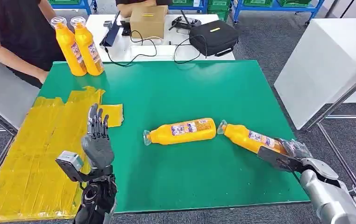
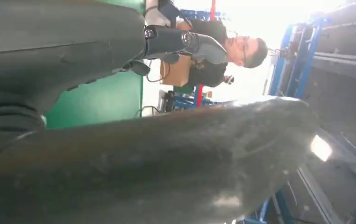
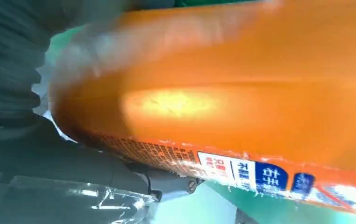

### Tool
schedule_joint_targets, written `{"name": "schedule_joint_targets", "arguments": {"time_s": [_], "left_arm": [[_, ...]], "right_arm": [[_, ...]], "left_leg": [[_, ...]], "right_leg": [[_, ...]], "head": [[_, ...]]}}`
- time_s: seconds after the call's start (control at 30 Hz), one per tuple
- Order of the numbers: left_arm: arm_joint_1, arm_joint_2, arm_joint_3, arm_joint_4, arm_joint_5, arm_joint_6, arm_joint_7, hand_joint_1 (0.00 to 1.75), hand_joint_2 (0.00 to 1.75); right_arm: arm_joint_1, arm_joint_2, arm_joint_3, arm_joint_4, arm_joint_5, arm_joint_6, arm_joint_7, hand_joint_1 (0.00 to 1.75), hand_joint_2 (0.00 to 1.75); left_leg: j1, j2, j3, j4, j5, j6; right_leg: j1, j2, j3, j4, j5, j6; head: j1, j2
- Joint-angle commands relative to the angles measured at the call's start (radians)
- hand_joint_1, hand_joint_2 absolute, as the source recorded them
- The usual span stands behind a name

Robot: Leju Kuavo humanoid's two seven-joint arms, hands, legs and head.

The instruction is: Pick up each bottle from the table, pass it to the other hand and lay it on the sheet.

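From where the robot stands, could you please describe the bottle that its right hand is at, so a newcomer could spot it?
On the green table, two orange bottles lie on their sides near the front. It is the right-hand bottle, angled, its base at the right hand. The other lying bottle is untouched.

Green table [image 1: 176,88], with a yellow sheet [image 1: 31,154] over its left side. Two orange bottles [image 1: 79,46] upright, touching, at the far left corner. Two more on their sides near the front: one [image 1: 181,131] at the middle, one [image 1: 248,137] right of it, its cap nearly meeting the middle one's base.
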Motion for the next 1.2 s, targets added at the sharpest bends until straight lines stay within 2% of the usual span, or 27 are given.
{"name": "schedule_joint_targets", "arguments": {"time_s": [0.03,0.07,0.17,0.23,0.3,0.33,0.37,0.4,0.43,0.5,0.53,0.6,0.7,0.73,0.8,0.83,0.87,1.0,1.07,1.13,1.2], "left_arm": [[0.046,0.005,0.085,-0.012,0.015,-0.034,-0.013,0.0,0.0],[0.046,0.005,0.085,-0.012,0.015,-0.034,-0.013,0.0,0.0],[0.046,0.005,0.085,-0.012,0.015,-0.034,-0.013,0.0,0.0],[0.045,0.0,0.109,-0.011,0.03,-0.054,-0.013,0.0,0.0],[0.062,-0.005,0.126,-0.032,0.051,-0.085,-0.013,0.0,0.0],[0.078,-0.006,0.144,-0.028,0.058,-0.11,-0.013,0.0,0.0],[0.094,-0.01,0.156,-0.036,0.065,-0.126,-0.013,0.0,0.0],[0.099,-0.013,0.165,-0.027,0.06,-0.137,-0.013,0.0,1.75],[0.099,-0.014,0.168,-0.014,0.051,-0.138,-0.013,0.0,1.75],[0.082,-0.023,0.171,0.012,0.05,-0.166,-0.013,0.0,1.75],[0.065,-0.029,0.171,0.032,0.056,-0.19,-0.013,0.0,1.75],[0.04,-0.032,0.164,0.052,0.042,-0.199,-0.013,0.0,1.75],[0.003,-0.033,0.136,0.084,0.038,-0.215,-0.011,0.0,1.75],[0.002,-0.036,0.126,0.079,0.037,-0.213,-0.01,0.0,1.75],[-0.01,-0.038,0.088,0.079,0.032,-0.224,-0.003,0.0,1.75],[-0.029,-0.041,0.049,0.089,0.029,-0.234,0.007,0.0,1.75],[-0.04,-0.042,0.025,0.097,0.034,-0.216,0.016,0.0,1.75],[-0.039,-0.036,-0.001,0.096,0.043,-0.189,0.018,0.0,1.75],[-0.052,-0.04,-0.017,0.111,0.046,-0.214,0.026,0.0,1.75],[-0.091,-0.042,-0.063,0.173,0.047,-0.209,0.034,0.0,1.75],[-0.12,-0.042,-0.094,0.23,0.058,-0.198,0.031,0.0,1.75]], "right_arm": [[0.445,-0.111,-0.305,-0.791,-0.35,0.303,-0.132,1.75,1.75],[0.445,-0.111,-0.305,-0.791,-0.35,0.303,-0.132,1.75,1.75],[0.445,-0.111,-0.305,-0.791,-0.35,0.303,-0.132,1.75,1.75],[0.533,-0.079,-0.37,-0.924,-0.458,0.34,-0.189,1.75,1.75],[0.592,-0.062,-0.418,-1.014,-0.529,0.38,-0.217,1.75,1.75],[0.626,0.018,-0.461,-1.086,-0.575,0.413,-0.264,1.75,1.75],[0.616,0.091,-0.461,-1.102,-0.572,0.416,-0.276,1.75,1.75],[0.566,0.154,-0.427,-1.067,-0.535,0.406,-0.283,1.75,1.75],[0.546,0.166,-0.419,-1.041,-0.521,0.397,-0.29,1.75,1.75],[0.421,0.227,-0.351,-0.9,-0.474,0.375,-0.3,1.75,1.75],[0.367,0.268,-0.31,-0.829,-0.452,0.363,-0.309,1.75,1.75],[0.306,0.334,-0.238,-0.741,-0.393,0.317,-0.301,1.75,1.75],[0.13,0.462,-0.074,-0.458,-0.348,0.188,-0.253,1.75,1.75],[0.082,0.502,-0.043,-0.381,-0.332,0.152,-0.254,1.75,1.75],[0.022,0.577,-0.02,-0.287,-0.333,0.111,-0.221,1.75,1.75],[0.02,0.612,-0.023,-0.255,-0.35,0.085,-0.212,1.75,1.75],[0.025,0.625,-0.014,-0.243,-0.348,0.074,-0.208,1.75,1.75],[0.038,0.612,0.004,-0.245,-0.355,0.057,-0.216,1.75,1.75],[0.054,0.635,-0.008,-0.225,-0.369,0.067,-0.201,1.75,1.75],[0.052,0.682,0.002,-0.143,-0.36,-0.01,-0.195,1.75,1.75],[0.053,0.682,0.089,-0.11,-0.469,-0.072,-0.186,1.75,1.75]], "left_leg": [[-0.004,-0.02,-0.017,-0.002,0.008,0.003],[-0.004,-0.023,-0.013,0.0,0.008,0.006],[-0.003,-0.031,-0.02,0.001,0.009,0.006],[-0.008,-0.034,-0.025,-0.001,0.01,0.008],[-0.007,-0.036,-0.031,-0.001,0.011,0.006],[-0.008,-0.037,-0.031,-0.001,0.011,0.006],[-0.006,-0.035,-0.032,-0.001,0.011,0.005],[-0.007,-0.035,-0.031,-0.002,0.011,0.005],[-0.007,-0.031,-0.029,-0.003,0.01,0.005],[-0.004,-0.026,-0.036,-0.002,0.011,0.004],[-0.005,-0.024,-0.035,-0.002,0.011,0.004],[-0.004,-0.02,-0.037,-0.002,0.011,0.003],[-0.006,-0.021,-0.037,-0.003,0.013,0.004],[-0.004,-0.015,-0.036,-0.003,0.014,0.002],[-0.005,-0.014,-0.038,-0.003,0.016,0.001],[-0.005,-0.012,-0.037,-0.003,0.017,0.001],[-0.006,-0.014,-0.039,-0.002,0.018,-0.001],[-0.006,-0.025,-0.043,-0.001,0.022,-0.003],[-0.006,-0.027,-0.044,-0.001,0.023,-0.003],[-0.005,-0.027,-0.045,-0.001,0.022,-0.002],[-0.007,-0.027,-0.044,-0.001,0.022,-0.002]], "right_leg": [[-0.003,-0.018,-0.013,0.0,0.001,-0.002],[-0.003,-0.02,-0.008,0.002,-0.001,0.001],[-0.002,-0.029,-0.008,0.002,-0.003,0.004],[-0.007,-0.031,-0.015,0.006,-0.006,0.001],[-0.006,-0.033,-0.02,0.005,-0.004,0.003],[-0.007,-0.034,-0.02,0.005,-0.006,0.002],[-0.006,-0.032,-0.022,0.004,-0.004,0.003],[-0.006,-0.033,-0.021,0.005,-0.005,0.002],[-0.006,-0.029,-0.02,0.004,-0.006,0.001],[-0.004,-0.025,-0.026,0.003,-0.001,0.003],[-0.004,-0.023,-0.027,0.003,-0.001,0.003],[-0.003,-0.02,-0.03,0.004,0.0,0.003],[-0.005,-0.02,-0.031,0.005,0.0,0.001],[-0.004,-0.013,-0.034,0.004,0.003,0.001],[-0.004,-0.012,-0.034,0.006,0.003,0.0],[-0.005,-0.009,-0.036,0.008,0.005,-0.003],[-0.005,-0.012,-0.04,0.011,0.004,-0.002],[-0.005,-0.024,-0.043,0.014,0.002,-0.004],[-0.005,-0.026,-0.043,0.015,0.002,-0.003],[-0.005,-0.026,-0.043,0.015,0.002,-0.002],[-0.006,-0.025,-0.043,0.016,0.002,-0.003]], "head": [[0.001,0.0],[0.0,0.0],[0.0,0.0],[-0.001,0.0],[0.0,0.0],[0.0,0.0],[0.0,0.0],[0.001,0.0],[-0.001,0.0],[0.0,0.0],[0.0,0.0],[0.0,0.0],[0.0,0.0],[0.0,0.0],[0.001,0.0],[0.0,0.0],[0.0,0.0],[0.0,0.0],[-0.001,0.0],[0.0,0.0],[0.0,0.0]]}}
